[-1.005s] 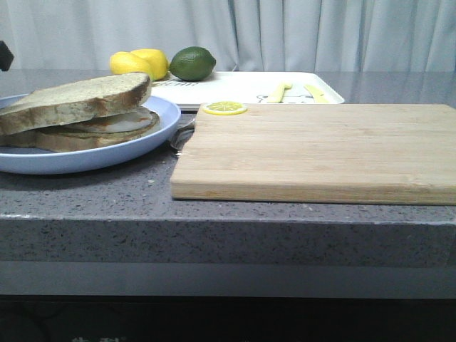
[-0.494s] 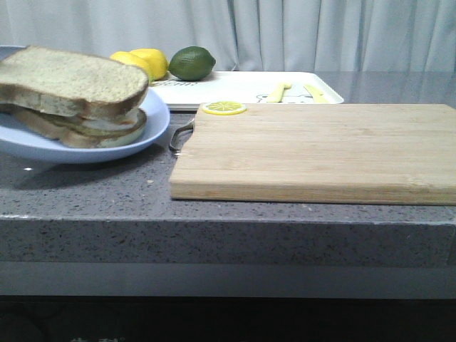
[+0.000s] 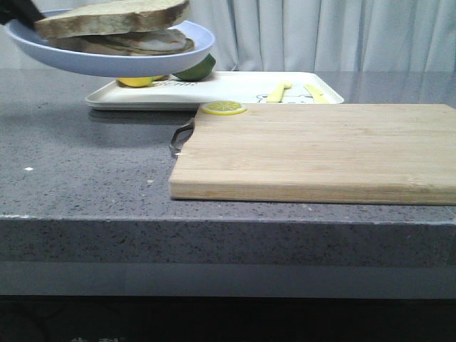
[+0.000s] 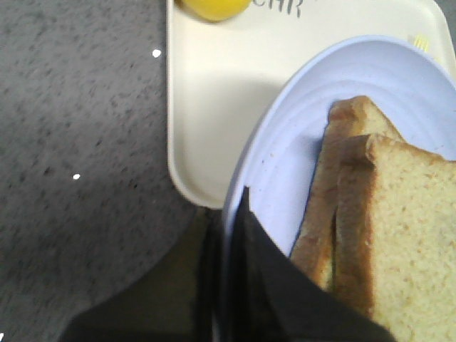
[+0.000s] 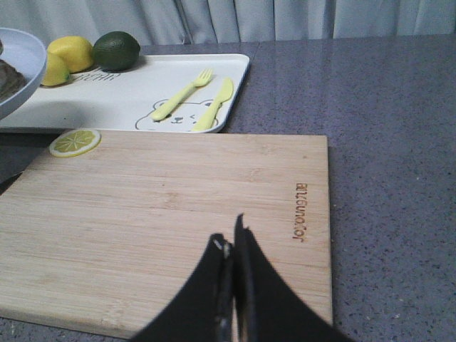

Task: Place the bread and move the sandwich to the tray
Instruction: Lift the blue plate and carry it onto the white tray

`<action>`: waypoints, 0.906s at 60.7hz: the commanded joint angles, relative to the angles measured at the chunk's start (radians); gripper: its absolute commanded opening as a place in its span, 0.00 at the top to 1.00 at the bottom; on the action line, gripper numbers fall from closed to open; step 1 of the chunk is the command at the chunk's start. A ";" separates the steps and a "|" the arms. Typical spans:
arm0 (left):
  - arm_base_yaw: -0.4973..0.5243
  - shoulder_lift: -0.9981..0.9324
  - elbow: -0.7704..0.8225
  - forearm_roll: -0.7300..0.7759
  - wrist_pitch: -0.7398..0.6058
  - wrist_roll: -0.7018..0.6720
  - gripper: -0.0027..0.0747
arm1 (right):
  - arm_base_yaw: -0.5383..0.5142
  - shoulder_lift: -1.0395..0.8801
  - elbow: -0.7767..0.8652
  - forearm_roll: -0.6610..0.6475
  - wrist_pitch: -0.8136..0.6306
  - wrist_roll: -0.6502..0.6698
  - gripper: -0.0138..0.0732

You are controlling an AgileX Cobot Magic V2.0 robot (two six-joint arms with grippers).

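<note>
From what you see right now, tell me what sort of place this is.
Probably a staged kitchen counter: a speckled grey stone worktop, a wooden cutting board, and a white tray holding a child's fork and knife, with a curtain behind. The left gripper holds a plated sandwich above it.

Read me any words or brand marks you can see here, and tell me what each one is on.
"joyouno.jo", roughly, burned into the wooden cutting board; small and sideways, so the spelling is uncertain.
"...CHR", a cut-off fragment of dark lettering on the white tray; the rest is out of view.
Nothing else is readable.
</note>
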 commanded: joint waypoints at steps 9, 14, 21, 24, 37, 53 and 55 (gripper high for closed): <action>-0.071 0.202 -0.373 -0.097 0.003 -0.084 0.99 | -0.005 0.007 -0.024 -0.001 -0.067 0.000 0.91; -0.086 0.323 -0.553 -0.094 0.055 -0.143 0.99 | -0.005 0.007 -0.024 -0.001 -0.066 0.000 0.91; -0.099 0.489 -0.825 -0.077 0.147 -0.225 0.99 | -0.005 0.007 -0.024 -0.001 -0.066 0.000 0.91; -0.103 0.547 -0.928 -0.069 0.184 -0.253 0.99 | -0.005 0.007 -0.024 -0.001 -0.066 0.000 0.91; -0.105 0.761 -1.287 -0.057 0.290 -0.364 0.99 | -0.005 0.007 -0.024 -0.001 -0.066 0.000 0.91; -0.122 0.811 -1.291 -0.053 0.326 -0.364 0.99 | -0.005 0.007 -0.024 -0.001 -0.066 0.000 0.91; -0.122 0.811 -1.291 -0.047 0.319 -0.362 0.99 | -0.005 0.007 -0.024 -0.001 -0.066 0.000 0.91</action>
